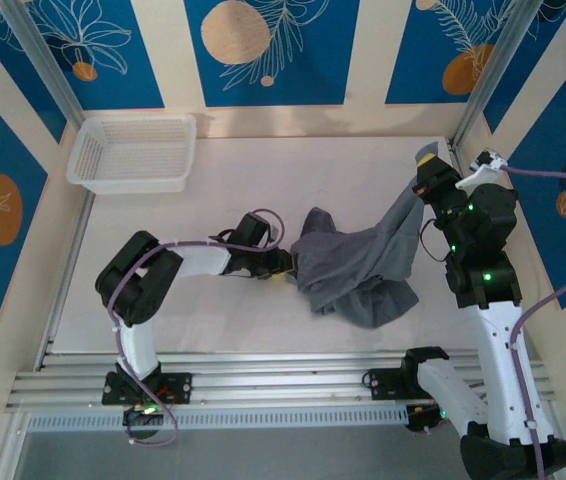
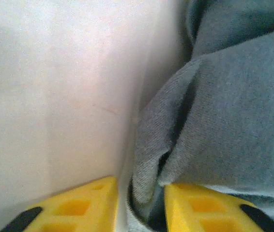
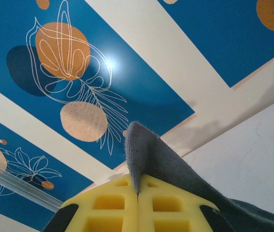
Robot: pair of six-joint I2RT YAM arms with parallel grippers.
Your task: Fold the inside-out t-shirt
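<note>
The dark grey inside-out t-shirt lies bunched on the white table, right of centre. One corner is pulled up and to the right. My right gripper is raised near the back right and is shut on that corner. In the right wrist view the fabric edge rises out from between the pressed yellow fingers of this gripper. My left gripper is low at the shirt's left edge. In the left wrist view its yellow fingers stand narrowly apart around a fold of the shirt, with a gap still showing.
A white mesh basket stands at the back left corner of the table. Patterned blue walls close in the back and sides. Metal rails run along the near edge by the arm bases.
</note>
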